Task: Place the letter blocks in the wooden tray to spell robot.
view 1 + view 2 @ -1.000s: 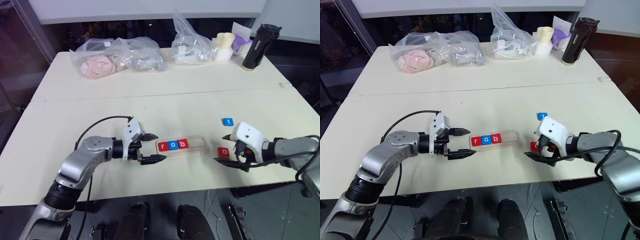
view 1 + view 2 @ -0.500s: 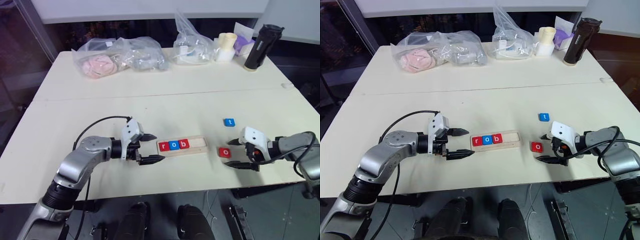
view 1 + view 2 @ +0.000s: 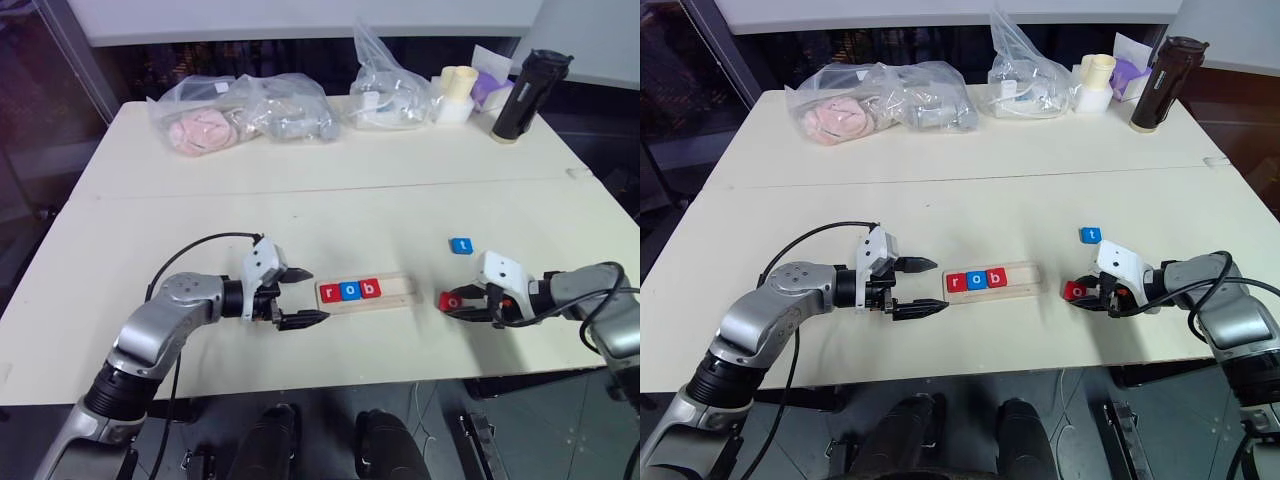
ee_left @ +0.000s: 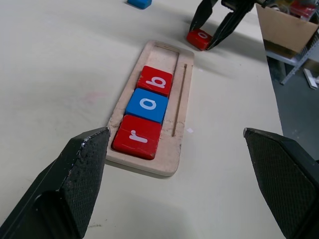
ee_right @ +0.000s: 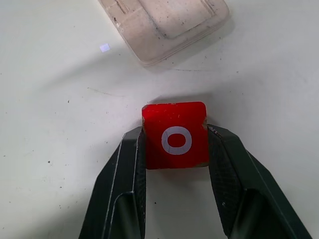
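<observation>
The wooden tray (image 3: 400, 292) lies at the table's front middle and holds a red r (image 4: 137, 137), a blue o (image 4: 147, 104) and a red b (image 4: 155, 80) in its left part. To its right, a red o block (image 5: 175, 135) rests on the table, and my right gripper (image 3: 458, 305) is shut on its two sides. Behind it lies a blue t block (image 3: 460, 245). Just left of the tray my left gripper (image 3: 303, 296) stays open, holding nothing.
Clear plastic bags (image 3: 240, 112) with soft items, a white roll (image 3: 452, 94), a purple pack and a black bottle (image 3: 520, 96) line the far edge of the table. A black cable (image 3: 195, 248) loops beside my left arm.
My right gripper sank onto the red o block and shut on it; a second ago it stood open around the block. The left gripper held still.
</observation>
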You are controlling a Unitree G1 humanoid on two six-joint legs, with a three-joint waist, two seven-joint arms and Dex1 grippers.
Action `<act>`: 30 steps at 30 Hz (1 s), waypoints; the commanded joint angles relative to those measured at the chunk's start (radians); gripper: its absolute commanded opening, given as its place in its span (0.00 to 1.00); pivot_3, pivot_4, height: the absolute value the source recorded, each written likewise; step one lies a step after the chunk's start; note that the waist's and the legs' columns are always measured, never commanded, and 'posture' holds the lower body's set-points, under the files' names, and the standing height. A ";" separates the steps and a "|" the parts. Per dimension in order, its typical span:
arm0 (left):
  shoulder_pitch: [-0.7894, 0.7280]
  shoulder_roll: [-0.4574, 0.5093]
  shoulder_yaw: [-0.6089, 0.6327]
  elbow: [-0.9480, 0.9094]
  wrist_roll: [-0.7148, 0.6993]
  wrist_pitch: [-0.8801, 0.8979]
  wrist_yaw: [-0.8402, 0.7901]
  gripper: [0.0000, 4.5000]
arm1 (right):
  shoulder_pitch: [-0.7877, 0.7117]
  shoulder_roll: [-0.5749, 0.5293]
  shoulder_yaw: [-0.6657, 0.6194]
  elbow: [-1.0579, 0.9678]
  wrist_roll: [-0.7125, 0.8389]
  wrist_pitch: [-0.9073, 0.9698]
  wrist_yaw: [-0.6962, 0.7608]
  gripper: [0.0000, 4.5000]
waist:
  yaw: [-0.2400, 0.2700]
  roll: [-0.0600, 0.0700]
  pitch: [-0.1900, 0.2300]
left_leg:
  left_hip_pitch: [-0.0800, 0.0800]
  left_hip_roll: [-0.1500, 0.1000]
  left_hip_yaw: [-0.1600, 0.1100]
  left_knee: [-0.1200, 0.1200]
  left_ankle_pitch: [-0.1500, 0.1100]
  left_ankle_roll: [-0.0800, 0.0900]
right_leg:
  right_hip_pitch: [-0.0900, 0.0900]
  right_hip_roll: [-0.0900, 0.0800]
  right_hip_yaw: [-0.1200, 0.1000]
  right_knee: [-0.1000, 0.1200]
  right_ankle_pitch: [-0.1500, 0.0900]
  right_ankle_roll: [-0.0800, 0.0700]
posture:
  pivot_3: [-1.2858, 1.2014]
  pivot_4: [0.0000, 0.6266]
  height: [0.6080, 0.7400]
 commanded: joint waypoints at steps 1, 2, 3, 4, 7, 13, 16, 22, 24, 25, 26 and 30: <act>-0.003 0.005 0.019 -0.036 -0.009 -0.012 0.001 1.00 | -0.117 0.003 0.024 -0.087 -0.009 -0.008 0.029 0.25 | -0.004 0.001 0.000 | 0.000 0.000 0.000 0.000 0.000 0.000 | 0.000 0.000 0.000 0.000 0.000 0.000 | 0.52 0.24 0.88; -0.002 0.005 0.019 -0.037 -0.009 -0.011 0.000 1.00 | -0.147 0.013 0.042 -0.096 -0.008 0.001 0.042 0.25 | -0.005 0.001 0.000 | 0.000 0.000 0.000 0.000 0.000 0.000 | -0.001 0.000 0.000 0.001 0.000 0.000 | 0.52 0.24 0.88; -0.002 0.005 0.018 -0.038 -0.009 -0.011 0.001 1.00 | -0.171 0.025 0.057 -0.096 -0.008 0.008 0.050 0.25 | -0.004 0.001 0.000 | 0.000 0.000 0.000 0.000 0.000 0.000 | -0.001 0.000 0.000 0.001 0.000 0.000 | 0.52 0.24 0.88; -0.002 0.005 0.018 -0.039 -0.009 -0.010 0.001 1.00 | -0.193 0.039 0.074 -0.092 -0.013 0.012 0.054 0.25 | -0.002 0.000 0.000 | 0.000 0.000 0.000 0.000 0.000 0.000 | -0.001 0.000 0.000 0.001 0.000 0.000 | 0.52 0.24 0.88; -0.001 0.006 0.020 -0.043 -0.011 -0.008 0.001 1.00 | -0.242 0.077 0.125 -0.066 -0.039 0.009 0.068 0.25 | 0.004 0.000 0.000 | 0.000 0.000 0.000 0.000 0.000 0.000 | 0.000 0.000 0.000 0.000 0.000 0.000 | 0.52 0.24 0.88; 0.009 0.008 0.028 -0.056 -0.012 -0.002 0.008 1.00 | -0.312 0.144 0.199 0.012 -0.092 -0.016 0.081 0.25 | 0.001 0.000 0.000 | -0.001 -0.003 0.000 0.000 0.000 0.000 | -0.001 -0.002 0.000 0.000 0.000 0.001 | 0.52 0.24 0.88; 0.016 0.009 0.031 -0.063 -0.012 -0.001 0.013 1.00 | -0.332 0.164 0.216 0.040 -0.107 -0.028 0.090 0.25 | 0.001 0.000 0.000 | -0.001 -0.003 0.000 0.000 0.000 0.000 | -0.001 -0.002 0.000 0.001 0.000 0.001 | 0.52 0.24 0.88; 0.021 0.005 0.030 -0.070 -0.014 0.001 0.027 1.00 | -0.345 0.172 0.232 0.073 -0.132 -0.055 0.118 0.25 | 0.001 0.000 0.000 | -0.001 -0.003 0.000 0.000 0.000 0.000 | -0.001 -0.002 0.000 0.001 0.001 0.003 | 0.52 0.24 0.88; 0.023 0.004 0.030 -0.071 -0.016 0.001 0.030 1.00 | -0.346 0.178 0.232 0.079 -0.137 -0.059 0.122 0.25 | 0.001 0.000 0.000 | -0.001 -0.003 0.000 0.000 0.000 0.000 | -0.001 -0.002 0.000 0.001 0.002 0.003 | 0.52 0.24 0.88; 0.023 0.003 0.030 -0.071 -0.016 0.001 0.031 1.00 | -0.347 0.181 0.232 0.081 -0.140 -0.060 0.123 0.25 | 0.001 0.000 0.000 | -0.001 -0.003 0.000 0.000 0.000 0.000 | -0.001 -0.002 0.000 0.001 0.002 0.003 | 0.52 0.24 0.88; 0.024 0.003 0.030 -0.071 -0.017 0.001 0.032 1.00 | -0.349 0.185 0.233 0.085 -0.143 -0.061 0.123 0.25 | 0.001 0.000 0.000 | -0.001 -0.003 0.000 0.000 0.000 0.000 | -0.001 -0.002 0.000 0.001 0.002 0.003 | 0.52 0.24 0.88; 0.025 0.002 0.030 -0.073 -0.017 0.000 0.034 1.00 | -0.353 0.197 0.234 0.093 -0.151 -0.064 0.126 0.25 | 0.001 0.000 0.000 | 0.000 -0.003 0.000 0.000 0.000 0.000 | -0.001 -0.001 0.000 0.001 0.002 0.003 | 0.52 0.24 0.88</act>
